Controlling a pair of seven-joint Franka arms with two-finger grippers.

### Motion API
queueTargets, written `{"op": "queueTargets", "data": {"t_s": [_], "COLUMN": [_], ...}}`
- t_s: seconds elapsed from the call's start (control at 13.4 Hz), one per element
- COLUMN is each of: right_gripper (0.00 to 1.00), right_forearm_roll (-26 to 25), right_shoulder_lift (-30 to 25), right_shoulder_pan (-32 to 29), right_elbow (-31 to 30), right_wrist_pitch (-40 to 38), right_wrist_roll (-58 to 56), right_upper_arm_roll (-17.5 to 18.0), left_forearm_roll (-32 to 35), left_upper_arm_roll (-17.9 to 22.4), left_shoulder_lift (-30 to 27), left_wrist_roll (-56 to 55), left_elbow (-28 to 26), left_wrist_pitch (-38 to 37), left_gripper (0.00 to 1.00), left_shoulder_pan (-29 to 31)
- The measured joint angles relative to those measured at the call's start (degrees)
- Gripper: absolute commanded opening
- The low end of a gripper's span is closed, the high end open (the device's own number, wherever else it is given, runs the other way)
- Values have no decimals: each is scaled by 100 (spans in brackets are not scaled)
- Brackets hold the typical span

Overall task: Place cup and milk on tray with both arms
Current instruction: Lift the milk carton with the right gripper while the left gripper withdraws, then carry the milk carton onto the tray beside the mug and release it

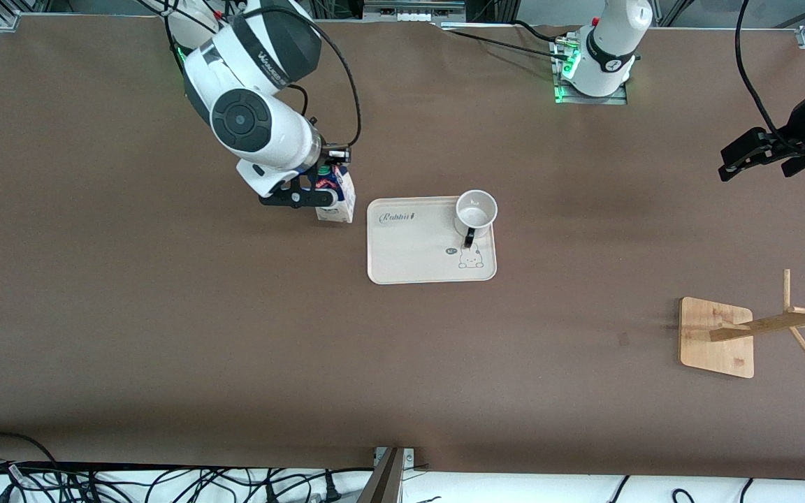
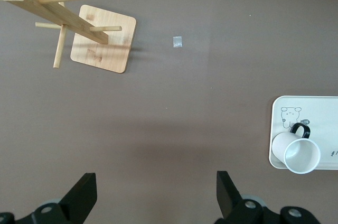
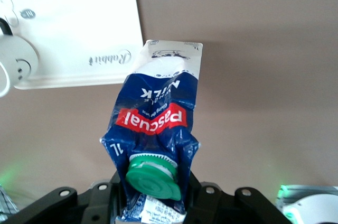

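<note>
The cream tray (image 1: pixel 409 255) lies mid-table. The white cup (image 1: pixel 476 209) stands upright on its corner that is farther from the front camera, toward the left arm's end, black handle pointing toward the front camera. My right gripper (image 1: pixel 312 195) is shut on the top of the blue and white milk carton (image 1: pixel 339 199), green cap up, right beside the tray's edge toward the right arm's end; I cannot tell whether its base touches the table. In the right wrist view the carton (image 3: pixel 156 113) fills the gripper (image 3: pixel 153 195). My left gripper (image 1: pixel 729 162) is open and empty, up over the left arm's end of the table.
A wooden stand with pegs (image 1: pixel 717 335) sits toward the left arm's end, nearer the front camera than the tray; it also shows in the left wrist view (image 2: pixel 103 44). That view also shows the tray (image 2: pixel 317 109), the cup (image 2: pixel 301 155) and the gripper (image 2: pixel 156 182).
</note>
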Motion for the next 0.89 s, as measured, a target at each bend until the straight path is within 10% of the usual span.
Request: {"op": "queueTargets", "data": {"t_s": [0.89], "right_gripper": [39], "right_forearm_roll": [-229], "right_shoulder_lift": [1225], "right_shoulder_pan": [429], "right_elbow": [846], "right_wrist_pitch": [1316], "right_wrist_roll": [-1177], "right_upper_arm_roll": [-28], "left_forearm_roll": [0], "left_upper_arm_roll": [-121], "left_shoulder_lift": [1], "left_wrist_roll": [0], "left_elbow": [17], "left_wrist_pitch": [-1], "left_gripper": [100], "left_shoulder_pan": [-20]}}
